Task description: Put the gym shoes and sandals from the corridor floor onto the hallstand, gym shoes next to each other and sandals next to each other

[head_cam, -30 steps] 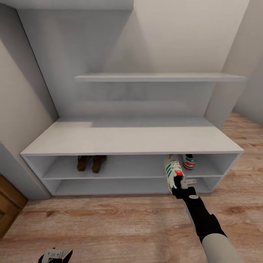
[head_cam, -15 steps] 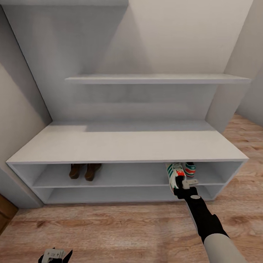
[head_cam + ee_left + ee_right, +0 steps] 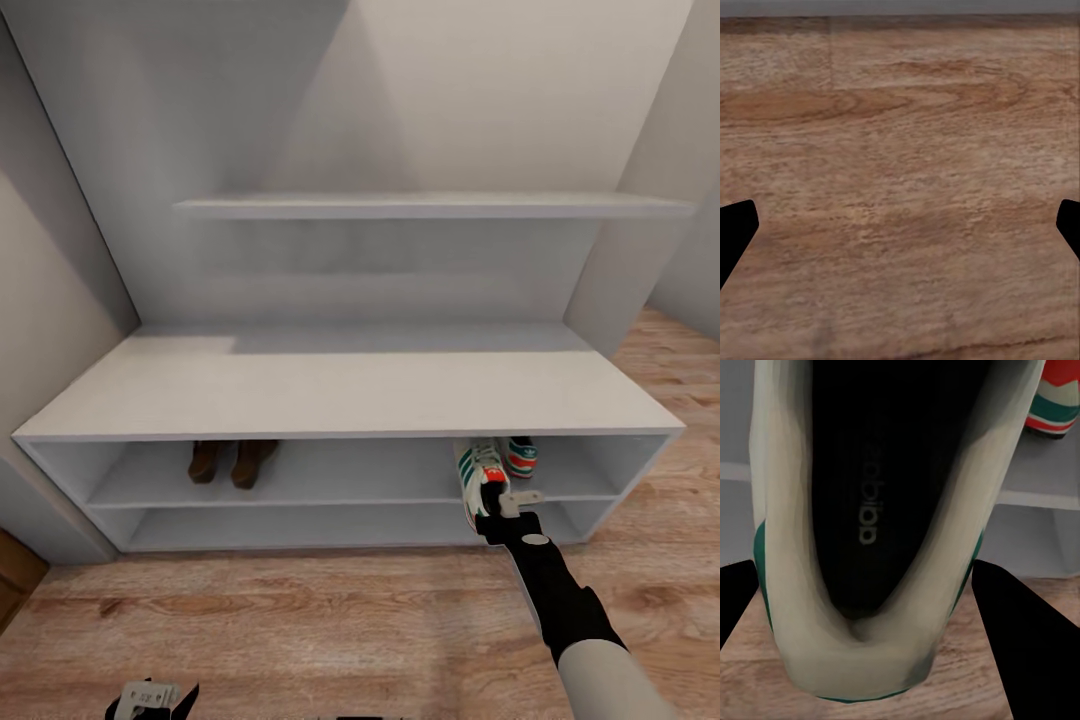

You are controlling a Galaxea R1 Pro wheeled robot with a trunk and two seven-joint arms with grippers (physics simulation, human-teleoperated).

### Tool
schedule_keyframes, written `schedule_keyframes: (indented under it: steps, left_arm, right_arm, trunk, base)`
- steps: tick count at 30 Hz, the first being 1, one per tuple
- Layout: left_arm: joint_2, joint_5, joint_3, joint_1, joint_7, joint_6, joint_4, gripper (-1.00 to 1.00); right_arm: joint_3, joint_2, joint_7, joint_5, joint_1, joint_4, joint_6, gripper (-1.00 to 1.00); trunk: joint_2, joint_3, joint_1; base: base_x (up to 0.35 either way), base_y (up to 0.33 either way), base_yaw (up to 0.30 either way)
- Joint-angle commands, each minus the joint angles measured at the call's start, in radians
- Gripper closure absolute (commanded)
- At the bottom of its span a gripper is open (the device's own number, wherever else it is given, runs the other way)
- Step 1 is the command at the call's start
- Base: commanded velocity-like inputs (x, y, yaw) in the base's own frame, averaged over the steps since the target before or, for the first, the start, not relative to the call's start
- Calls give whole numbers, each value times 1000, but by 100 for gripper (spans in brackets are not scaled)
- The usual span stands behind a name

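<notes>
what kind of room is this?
Likely a home entry corridor: a grey hallstand with shoe shelves against the wall, sandals and a trainer stored in it, wood-plank floor. The right gripper holds another trainer at the shelf.

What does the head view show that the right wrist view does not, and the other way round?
Head view alone: the two sandals side by side at the upper open shelf's left, the hallstand's bench top and the left claw.

Right wrist view alone: the held gym shoe's dark insole with its lettering.

Both: the right claw shut on that gym shoe, the second gym shoe on the shelf, and the corridor floor.
</notes>
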Motion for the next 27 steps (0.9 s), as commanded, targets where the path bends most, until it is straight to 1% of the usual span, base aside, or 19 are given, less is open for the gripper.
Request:
schedule_keyframes:
  steps: [1, 10, 16, 23, 27]
  left_arm:
    - [0, 0, 8, -1, -10, 0, 1, -100]
    - [0, 0, 11, -1, -9, -1, 0, -100]
    - [0, 0, 10, -1, -9, 0, 0, -100]
    - [0, 0, 10, -1, -10, -1, 0, -100]
    - [0, 0, 10, -1, -11, 0, 0, -100]
  right_arm:
    - [-1, 0, 3, 9, 0, -2, 5, 100]
    - [-1, 0, 2, 9, 0, -2, 4, 100]
    - [-1, 0, 2, 9, 0, -2, 4, 100]
    - [-1, 0, 3, 9, 0, -2, 4, 100]
    - [-1, 0, 3, 9, 0, -2, 4, 100]
  trunk:
    - [-8, -6, 4]
    - [-8, -10, 4]
    - [-8, -10, 4]
    - [-8, -10, 4]
    - [-8, -10, 4]
  base:
    - [0, 0, 0]
    - [3, 0, 0]
    - [221, 0, 0]
    - [47, 0, 0]
    - [214, 0, 0]
